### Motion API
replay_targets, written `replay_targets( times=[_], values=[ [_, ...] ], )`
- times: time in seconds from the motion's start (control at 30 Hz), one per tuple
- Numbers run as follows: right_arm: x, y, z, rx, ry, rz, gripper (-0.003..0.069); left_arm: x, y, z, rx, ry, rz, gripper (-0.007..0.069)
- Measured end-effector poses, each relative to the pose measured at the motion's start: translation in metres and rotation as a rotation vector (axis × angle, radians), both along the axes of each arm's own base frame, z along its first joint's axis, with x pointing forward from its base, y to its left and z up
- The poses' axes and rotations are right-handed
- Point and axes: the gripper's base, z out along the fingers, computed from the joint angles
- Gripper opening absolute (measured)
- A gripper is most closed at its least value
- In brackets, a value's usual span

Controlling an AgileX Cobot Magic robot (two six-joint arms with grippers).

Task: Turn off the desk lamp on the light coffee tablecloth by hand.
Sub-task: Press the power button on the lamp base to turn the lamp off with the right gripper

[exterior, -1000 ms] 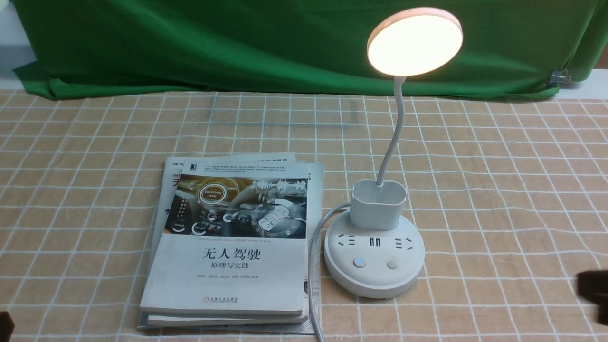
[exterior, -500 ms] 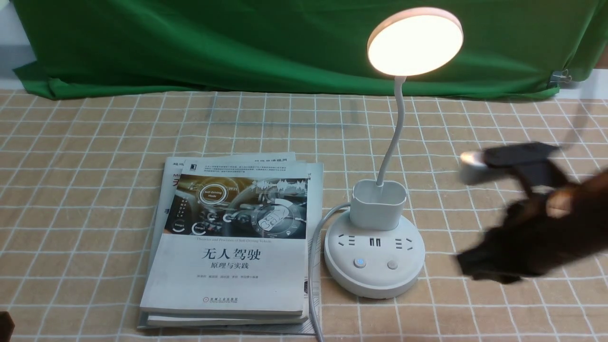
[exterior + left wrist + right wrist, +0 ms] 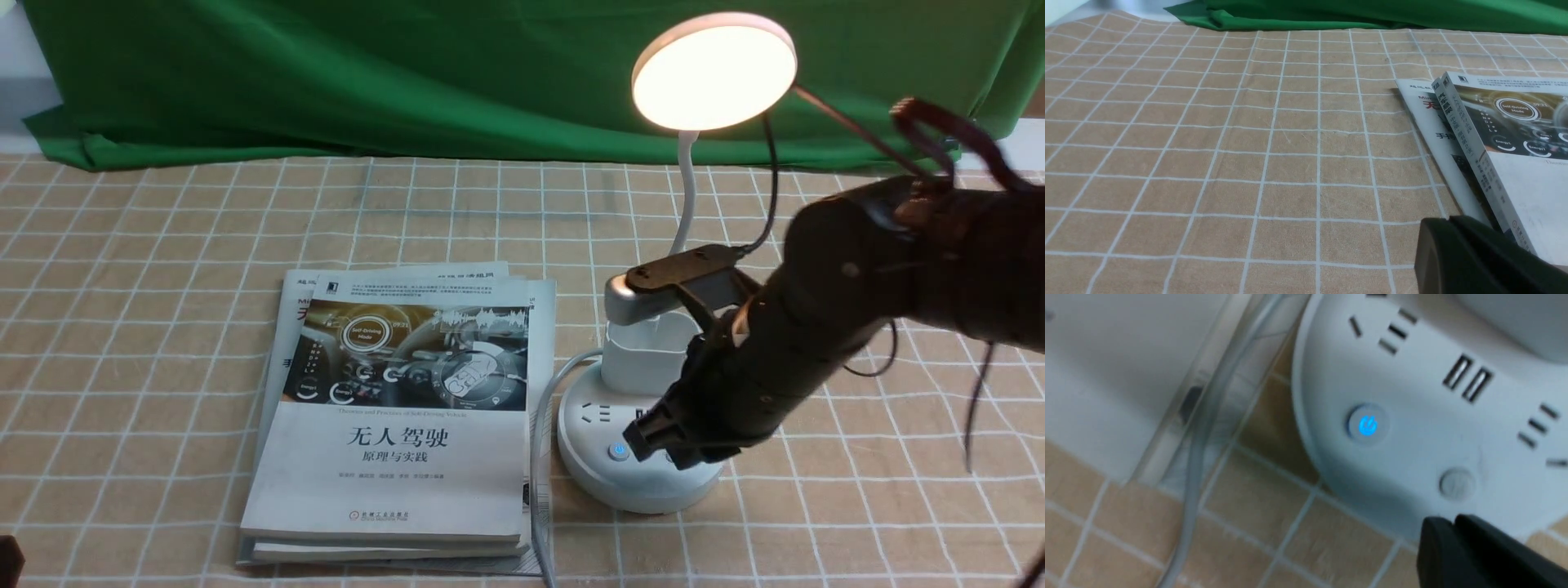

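Lamp (image 3: 714, 77) glowing brightly, it stands right of the middle of the table (image 3: 163, 343), nearer the front edge than the back, on the tan checked tablecloth (image 3: 898, 506). The right pincer (image 3: 657, 445) hangs over the lamp's round base (image 3: 629, 486), near its two buttons (image 3: 1367, 424), its tips pressed together with nothing between them. One button shows a blue light. Books (image 3: 392, 482) lie stacked just beside the base, toward the left edge. The left pincer (image 3: 1447, 222), by the front edge, has its tips together too.
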Motion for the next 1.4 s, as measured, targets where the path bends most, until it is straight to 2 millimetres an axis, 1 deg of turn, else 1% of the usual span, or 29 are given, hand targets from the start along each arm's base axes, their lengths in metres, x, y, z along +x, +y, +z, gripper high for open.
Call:
replay_targets(
  times=[0.17,0.63,0.83,0.97,1.17,1.27,1.33,1.4],
  values=[
    [0.012,-0.004,-0.007,-0.014,0.002,-0.019,0.0046,0.0,0.0,0.0,0.0,0.0,0.0,0.0004],
    [0.015,-0.002,-0.009,-0.003,-0.015,-0.024,0.0043,0.0,0.0,0.0,0.001,0.0,0.0,0.0004],
    [0.02,0.001,-0.025,-0.02,0.01,-0.025,0.0042,0.0,0.0,0.0,0.001,0.0,0.0,0.0004],
    [0.022,0.0,-0.027,-0.025,0.022,-0.027,0.0042,0.0,0.0,0.0,0.001,0.0,0.0,0.0004],
    [0.022,-0.002,-0.022,-0.018,0.016,-0.034,0.0041,0.0,0.0,0.0,0.001,0.0,0.0,0.0004],
    [0.019,-0.004,-0.013,-0.008,-0.01,-0.031,0.0041,0.0,0.0,0.0,0.001,0.0,0.0,0.0004],
    [0.016,-0.006,0.002,0.013,-0.046,-0.031,0.004,0.0,0.0,0.0,0.001,0.0,0.0,0.0004],
    [0.015,-0.007,0.008,0.021,-0.06,-0.031,0.004,0.0,0.0,0.0,0.001,0.0,0.0,0.0004]
  ],
)
